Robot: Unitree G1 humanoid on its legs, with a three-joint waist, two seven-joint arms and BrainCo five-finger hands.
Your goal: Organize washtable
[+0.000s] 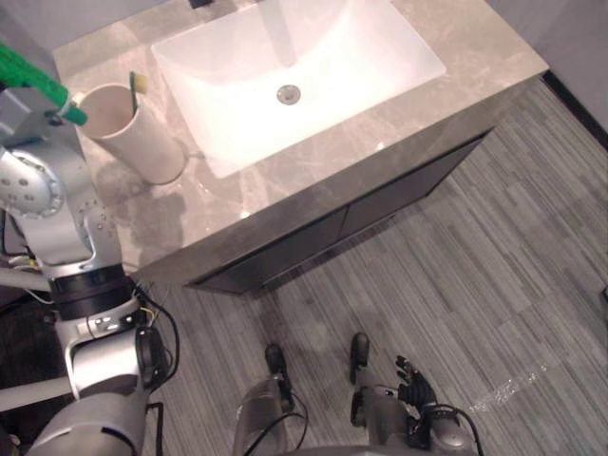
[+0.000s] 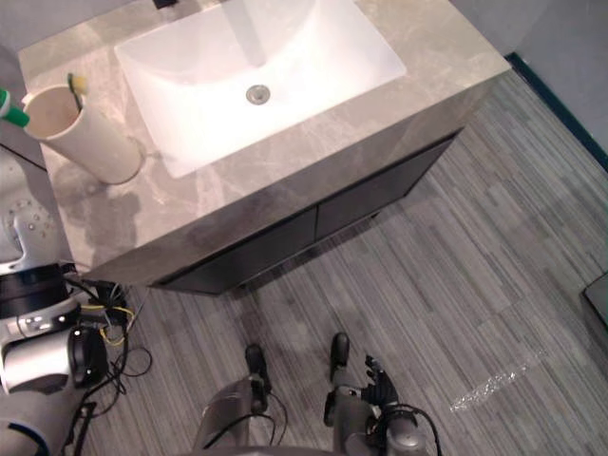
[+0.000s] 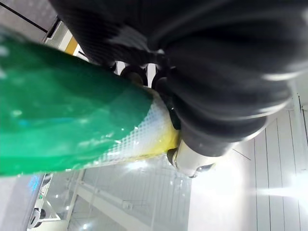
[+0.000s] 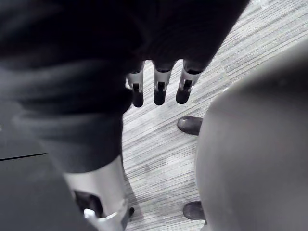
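A green tube (image 1: 34,80) is seen at the upper left of the frame, clamped in the left hand (image 3: 207,130), whose fingers are curled round it in the left wrist view. Its green tip is seen just beside the rim of a cream cup (image 1: 133,133) standing on the marble surface (image 1: 313,166). A toothbrush (image 1: 138,84) is propped upright inside the cup. A white sink (image 1: 323,52) is set into the surface to the right of the cup. The right hand (image 1: 415,388) is hung low over the striped floor (image 1: 475,266) at the lower edge, its fingers (image 4: 159,94) straight and apart, with nothing held.
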